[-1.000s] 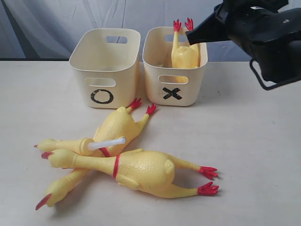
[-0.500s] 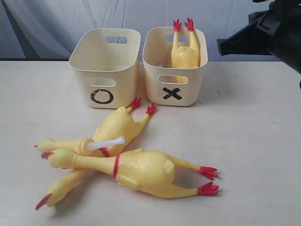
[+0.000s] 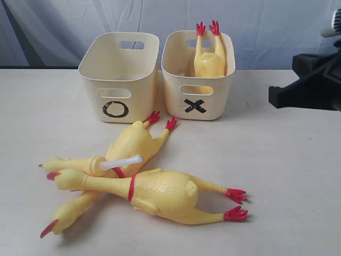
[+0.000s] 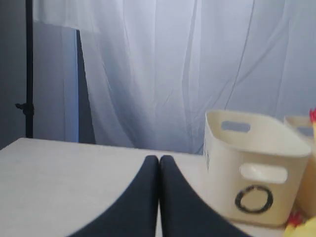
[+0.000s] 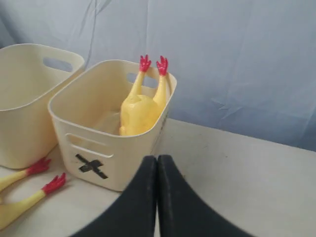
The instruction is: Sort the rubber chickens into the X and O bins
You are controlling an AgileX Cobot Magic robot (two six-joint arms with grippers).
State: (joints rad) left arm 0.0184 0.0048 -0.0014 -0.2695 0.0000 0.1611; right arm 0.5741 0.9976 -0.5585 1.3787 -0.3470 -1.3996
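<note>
Chicken point(image 3: 209, 64) in the X bin point(image 3: 219, 104) is mostly hidden, feet sticking out; left gripper point(image 4: 159, 159) and right gripper point(image 5: 157, 158) pinched closed.

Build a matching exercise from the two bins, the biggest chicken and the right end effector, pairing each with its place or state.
Column one:
1. O bin
2. X bin
3. biggest chicken
4. right end effector

Column two:
a. chicken inside, feet up
b. shut, holding nothing
c. no chicken showing inside
d. lying on the table

Pairs: 1-c, 2-a, 3-d, 4-b
</note>
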